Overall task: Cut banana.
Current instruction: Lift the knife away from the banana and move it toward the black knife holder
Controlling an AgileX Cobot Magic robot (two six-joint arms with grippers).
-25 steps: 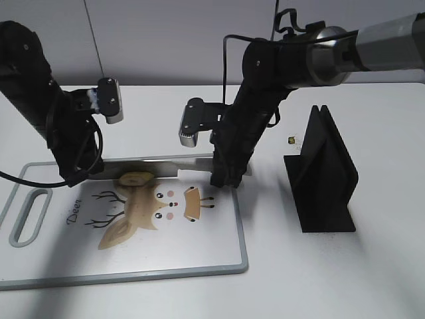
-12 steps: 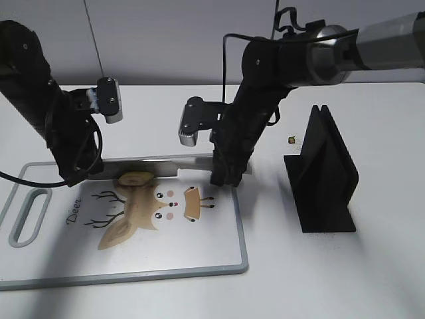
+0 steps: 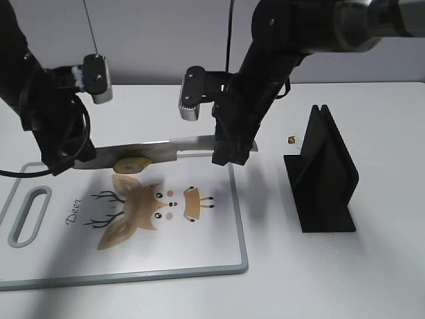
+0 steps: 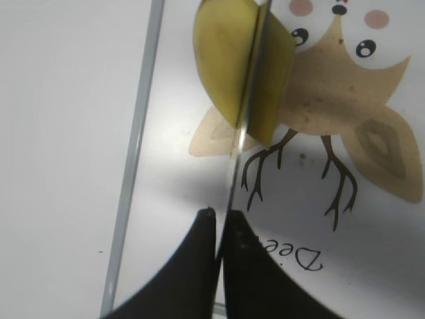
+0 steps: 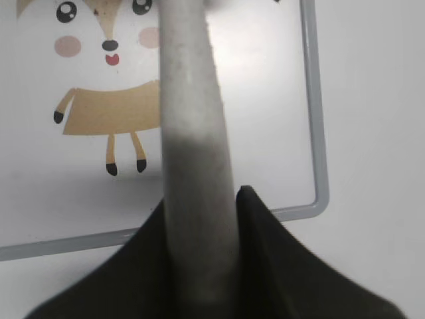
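A knife (image 3: 159, 149) hangs level above the white cutting board (image 3: 219, 232) with a deer print. My right gripper (image 3: 229, 154) is shut on its grey handle (image 5: 192, 126). My left gripper (image 3: 66, 159) is shut on the tip of the blade (image 4: 240, 143). A yellow banana piece (image 3: 131, 163) is stuck on the blade, which runs through it; in the left wrist view it (image 4: 222, 60) shows on both sides of the thin edge. In the wrist views the left jaws (image 4: 219, 219) pinch the blade and the right jaws (image 5: 202, 199) clamp the handle.
A black knife stand (image 3: 325, 173) stands on the table right of the board. A small yellowish speck (image 3: 291, 140) lies beside it. The board's grey rim shows in the left wrist view (image 4: 133, 166) and in the right wrist view (image 5: 315, 133).
Both arms have risen with the knife. The blade and the banana piece on it are now higher above the board than before.
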